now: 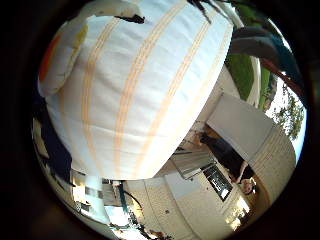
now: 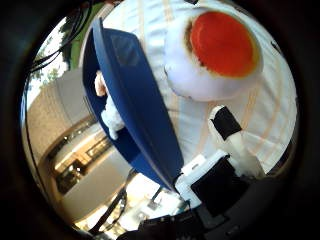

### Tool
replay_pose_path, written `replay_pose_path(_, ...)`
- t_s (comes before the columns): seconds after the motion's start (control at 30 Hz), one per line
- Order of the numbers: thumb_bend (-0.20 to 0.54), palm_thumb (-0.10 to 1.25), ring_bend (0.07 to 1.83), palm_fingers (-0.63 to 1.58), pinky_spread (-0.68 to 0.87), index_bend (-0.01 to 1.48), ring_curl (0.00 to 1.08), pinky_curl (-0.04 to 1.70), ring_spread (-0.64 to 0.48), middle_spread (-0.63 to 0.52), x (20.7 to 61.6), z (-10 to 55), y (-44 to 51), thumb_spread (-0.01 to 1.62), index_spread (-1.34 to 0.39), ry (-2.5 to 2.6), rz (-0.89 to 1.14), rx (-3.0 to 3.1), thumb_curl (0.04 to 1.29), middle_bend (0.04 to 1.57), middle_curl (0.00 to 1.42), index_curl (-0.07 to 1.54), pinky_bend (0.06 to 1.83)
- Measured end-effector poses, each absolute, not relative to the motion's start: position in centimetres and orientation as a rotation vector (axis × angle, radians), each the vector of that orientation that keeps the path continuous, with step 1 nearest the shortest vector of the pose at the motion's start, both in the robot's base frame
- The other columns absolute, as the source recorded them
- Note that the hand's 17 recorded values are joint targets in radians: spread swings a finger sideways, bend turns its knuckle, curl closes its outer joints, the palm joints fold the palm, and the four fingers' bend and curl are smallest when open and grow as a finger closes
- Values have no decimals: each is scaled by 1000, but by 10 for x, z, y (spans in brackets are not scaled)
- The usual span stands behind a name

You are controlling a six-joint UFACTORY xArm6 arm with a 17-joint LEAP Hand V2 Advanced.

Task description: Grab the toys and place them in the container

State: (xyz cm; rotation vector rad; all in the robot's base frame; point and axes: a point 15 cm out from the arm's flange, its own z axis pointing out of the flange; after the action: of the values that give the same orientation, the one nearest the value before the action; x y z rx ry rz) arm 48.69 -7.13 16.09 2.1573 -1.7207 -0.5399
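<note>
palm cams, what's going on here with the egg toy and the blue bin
The robot's right hand hovers over a white cloth with pale orange stripes. A plush fried-egg toy, white with an orange yolk, lies on the cloth, not yet grasped; the visible fingers look fairly straight. Beside it stands a blue container with a small white toy already inside.

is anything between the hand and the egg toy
Nothing visible. The egg toy lies on the striped cloth, and the hand reaches toward it with open cloth between them. The blue container sits off to the side, already holding a small toy.
</note>
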Motion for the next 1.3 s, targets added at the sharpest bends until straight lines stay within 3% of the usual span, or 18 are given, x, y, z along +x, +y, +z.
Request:
replay_pose_path(0.07, -25, 784, 393, 114, 399, 182, 290, 263, 246, 39, 487, 155, -71, 1131, -224, -1714, -537, 2149, 492, 205, 358, 299, 472)
replay_pose_path(0.13, -24, 788, 485, 402, 390, 178, 303, 246, 238, 4, 491, 154, -71, 1131, -173, -1720, -523, 2156, 491, 269, 379, 298, 482)
replay_pose_path(0.17, -23, 791, 504, 435, 386, 164, 301, 238, 233, -1, 493, 153, -71, 1131, -167, -1724, -513, 2161, 489, 272, 377, 291, 487)
replay_pose_path(0.23, -20, 806, 680, 740, 356, 160, 355, 244, 184, -45, 497, 152, -72, 1124, -220, -1729, -497, 2170, 490, 410, 435, 291, 507)
replay_pose_path(0.33, -14, 846, 989, 948, 344, 112, 472, 257, 133, -91, 499, 153, -72, 1115, -298, -1725, -486, 2189, 494, 654, 550, 256, 526)
replay_pose_path(0.43, 2, 932, 1197, 1072, 352, 167, 607, 373, 53, -145, 501, 161, -73, 1102, -420, -1730, -468, 2202, 510, 859, 693, 226, 824)
replay_pose_path(0.57, 16, 1015, 1257, 1084, 326, 254, 673, 504, -3, -181, 502, 192, -73, 1112, -544, -1758, -425, 2219, 556, 958, 793, 228, 1090)
replay_pose_path(0.73, -8, 1012, 1314, 1006, 279, 388, 729, 642, -53, -213, 472, 225, -72, 1124, -693, -1734, -499, 2169, 603, 1033, 897, 259, 1269)
replay_pose_path(0.83, -13, 1003, 1355, 946, 256, 450, 758, 706, -71, -225, 447, 264, -73, 1132, -766, -1734, -534, 2144, 624, 1070, 946, 281, 1320)
replay_pose_path(1.3, -14, 969, 1499, 733, 182, 673, 833, 919, -108, -249, 369, 444, -26, 1164, -1020, -1738, -277, 2398, 697, 1212, 1090, 467, 1442)
